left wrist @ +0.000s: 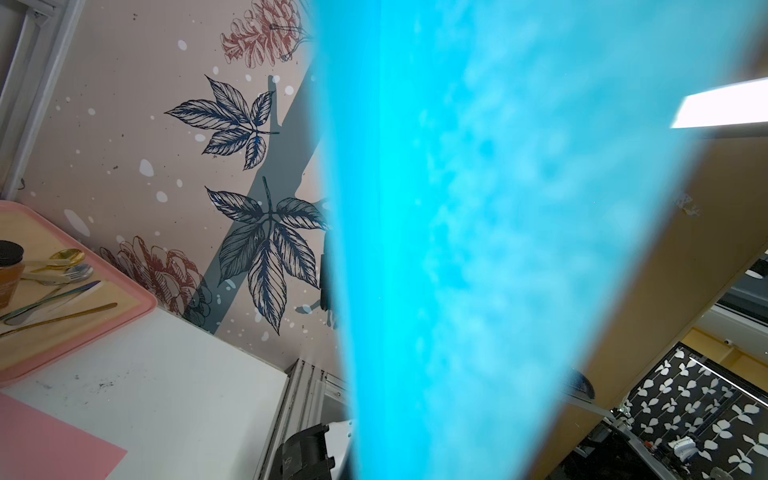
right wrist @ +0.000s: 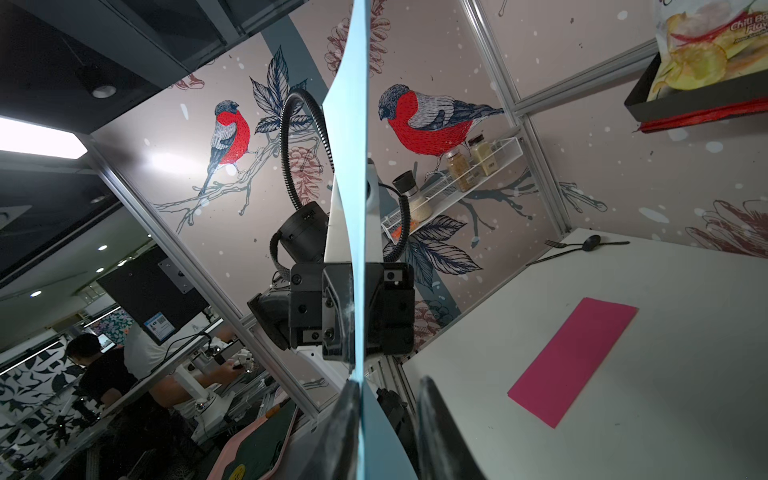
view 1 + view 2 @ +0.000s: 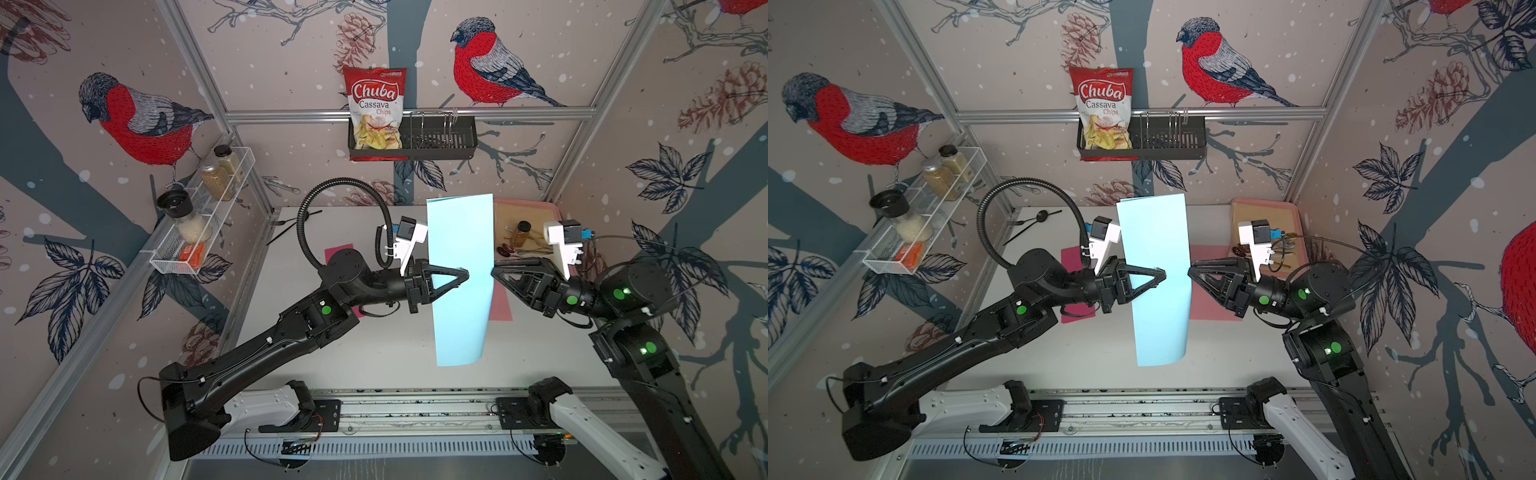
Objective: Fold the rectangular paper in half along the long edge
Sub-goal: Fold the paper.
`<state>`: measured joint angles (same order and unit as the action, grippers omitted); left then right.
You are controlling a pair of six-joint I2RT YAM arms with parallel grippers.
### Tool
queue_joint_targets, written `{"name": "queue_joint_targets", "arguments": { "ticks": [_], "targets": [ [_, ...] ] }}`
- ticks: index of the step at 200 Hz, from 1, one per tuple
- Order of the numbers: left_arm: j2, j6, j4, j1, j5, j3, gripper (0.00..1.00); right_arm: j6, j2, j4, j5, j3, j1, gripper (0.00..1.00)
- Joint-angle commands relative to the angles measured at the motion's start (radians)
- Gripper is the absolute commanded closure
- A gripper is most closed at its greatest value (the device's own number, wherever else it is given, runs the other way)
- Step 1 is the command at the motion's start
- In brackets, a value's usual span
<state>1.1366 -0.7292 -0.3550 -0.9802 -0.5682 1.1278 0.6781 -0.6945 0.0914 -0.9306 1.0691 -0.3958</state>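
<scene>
The blue paper (image 3: 461, 241) is held flat in the air over the middle of the table (image 3: 374, 345), its long edges running near to far. The left gripper (image 3: 464, 275) is clamped tight on the paper's left edge, midway along. The right gripper (image 3: 495, 272) meets the opposite edge with its fingers (image 2: 440, 424) parted: one touches the paper, the other stands clear. A pink sheet (image 3: 1212, 291) lies flat below. At the far right, a tray (image 3: 525, 203) holds a bottle (image 3: 520, 233) and cutlery (image 1: 62, 270).
</scene>
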Motion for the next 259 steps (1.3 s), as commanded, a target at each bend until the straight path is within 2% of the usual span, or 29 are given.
{"name": "queue_joint_targets", "arguments": {
  "ticks": [1, 21, 52, 68, 74, 83, 93, 100, 122, 135, 148, 158, 163, 182, 196, 203, 209, 214, 219, 229, 238, 247, 255, 259],
  "targets": [
    [-0.006, -0.001, -0.027, -0.003, 0.017, 0.009, 1.00, -0.037, 0.001, 0.033, 0.005, 0.008, -0.005, 0.73],
    [-0.002, -0.004, -0.025, -0.003, 0.019, 0.012, 1.00, -0.043, 0.002, 0.039, 0.002, 0.003, -0.013, 0.77],
    [0.000, 0.015, 0.004, -0.004, 0.044, 0.017, 1.00, -0.047, 0.009, 0.044, -0.005, 0.010, -0.035, 1.00],
    [0.001, 0.025, 0.018, -0.004, 0.055, 0.020, 1.00, -0.057, 0.015, 0.067, 0.002, 0.022, -0.045, 1.00],
    [0.002, 0.028, 0.023, -0.004, 0.058, 0.022, 1.00, -0.061, 0.016, 0.077, 0.006, 0.027, -0.047, 0.93],
    [0.004, 0.031, 0.024, -0.004, 0.059, 0.024, 1.00, -0.067, 0.015, 0.097, 0.011, 0.034, -0.048, 0.72],
    [0.007, 0.033, 0.026, -0.004, 0.060, 0.029, 1.00, -0.067, 0.015, 0.100, 0.001, 0.033, -0.050, 0.67],
    [0.010, 0.036, 0.032, -0.004, 0.061, 0.033, 1.00, -0.068, 0.017, 0.105, 0.002, 0.032, -0.052, 0.70],
    [0.018, 0.048, 0.048, -0.004, 0.064, 0.048, 1.00, -0.078, 0.020, 0.120, 0.002, 0.031, -0.060, 0.93],
    [0.020, 0.052, 0.053, -0.005, 0.067, 0.051, 1.00, -0.090, 0.022, 0.134, 0.004, 0.034, -0.062, 1.00],
    [0.020, 0.052, 0.053, -0.004, 0.069, 0.054, 1.00, -0.102, 0.022, 0.155, 0.009, 0.037, -0.066, 1.00],
    [0.020, 0.051, 0.053, -0.005, 0.068, 0.056, 1.00, -0.106, 0.020, 0.169, 0.014, 0.039, -0.067, 0.90],
    [0.021, 0.051, 0.053, -0.005, 0.069, 0.055, 1.00, -0.112, 0.021, 0.179, 0.019, 0.040, -0.067, 0.89],
    [0.022, 0.054, 0.055, -0.005, 0.069, 0.058, 1.00, -0.123, 0.024, 0.196, 0.020, 0.034, -0.072, 1.00],
    [0.021, 0.055, 0.058, -0.004, 0.069, 0.061, 1.00, -0.131, 0.029, 0.209, 0.025, 0.033, -0.075, 1.00],
    [0.022, 0.056, 0.059, -0.005, 0.070, 0.063, 1.00, -0.137, 0.031, 0.224, 0.030, 0.036, -0.074, 0.93],
    [0.021, 0.057, 0.059, -0.004, 0.069, 0.063, 1.00, -0.142, 0.030, 0.237, 0.034, 0.039, -0.076, 0.80],
    [0.022, 0.057, 0.059, -0.004, 0.069, 0.063, 1.00, -0.148, 0.028, 0.246, 0.035, 0.040, -0.076, 0.78],
    [0.022, 0.057, 0.059, -0.005, 0.068, 0.064, 1.00, -0.151, 0.028, 0.253, 0.034, 0.040, -0.076, 0.80],
    [0.022, 0.058, 0.059, -0.005, 0.068, 0.065, 1.00, -0.157, 0.029, 0.261, 0.034, 0.040, -0.077, 0.93],
    [0.024, 0.057, 0.059, -0.005, 0.069, 0.065, 1.00, -0.162, 0.031, 0.270, 0.040, 0.042, -0.079, 0.98],
    [0.025, 0.059, 0.060, -0.005, 0.067, 0.066, 1.00, -0.167, 0.031, 0.279, 0.044, 0.047, -0.080, 0.95],
    [0.025, 0.059, 0.062, -0.004, 0.067, 0.066, 1.00, -0.170, 0.031, 0.288, 0.048, 0.053, -0.080, 0.86],
    [0.025, 0.059, 0.062, -0.004, 0.067, 0.067, 1.00, -0.173, 0.030, 0.295, 0.051, 0.056, -0.080, 0.85]
  ]
}}
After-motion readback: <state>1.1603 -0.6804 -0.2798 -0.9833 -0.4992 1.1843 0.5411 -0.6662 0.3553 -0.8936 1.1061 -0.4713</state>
